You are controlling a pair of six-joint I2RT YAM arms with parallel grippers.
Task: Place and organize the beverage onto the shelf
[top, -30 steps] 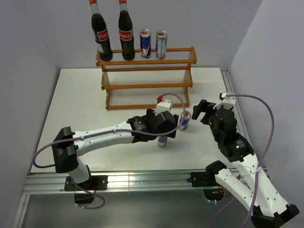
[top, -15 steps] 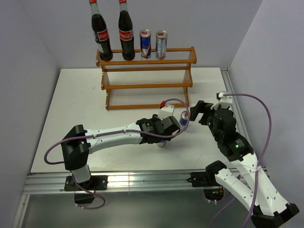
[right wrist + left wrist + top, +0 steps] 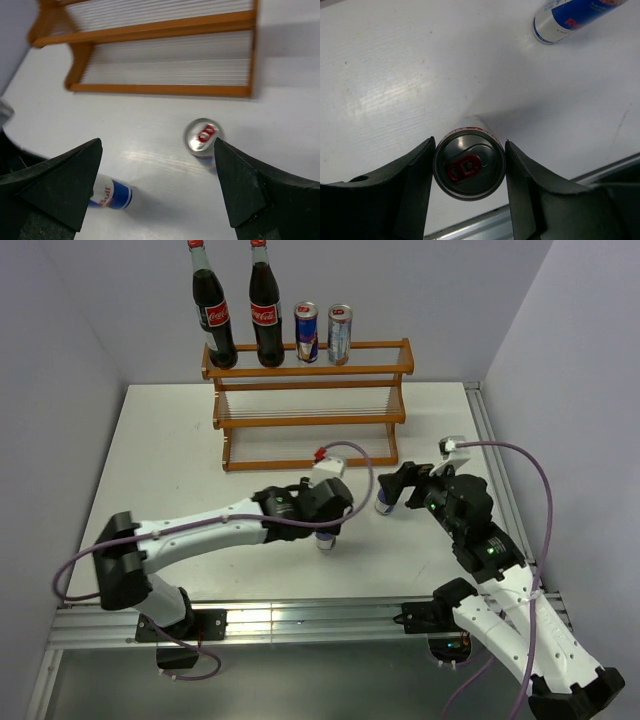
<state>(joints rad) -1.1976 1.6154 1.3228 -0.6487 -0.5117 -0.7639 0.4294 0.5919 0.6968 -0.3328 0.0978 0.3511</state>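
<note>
Left gripper (image 3: 469, 144) presses both fingers against an upright slim silver-blue aluminium can (image 3: 469, 170), gripping it on the white table (image 3: 170, 460) in front of the orange-brown wooden stepped shelf (image 3: 305, 420), toward the table's near edge. Further right, a second silver-blue can (image 3: 202, 137) stands free before the shelf's right end, ahead of the right gripper (image 3: 157, 145), whose jaws gape wide. Two dark glass cola bottles (image 3: 215, 315) and two more cans (image 3: 306, 332) occupy the top tier's left two thirds; the lower slats are open.
</note>
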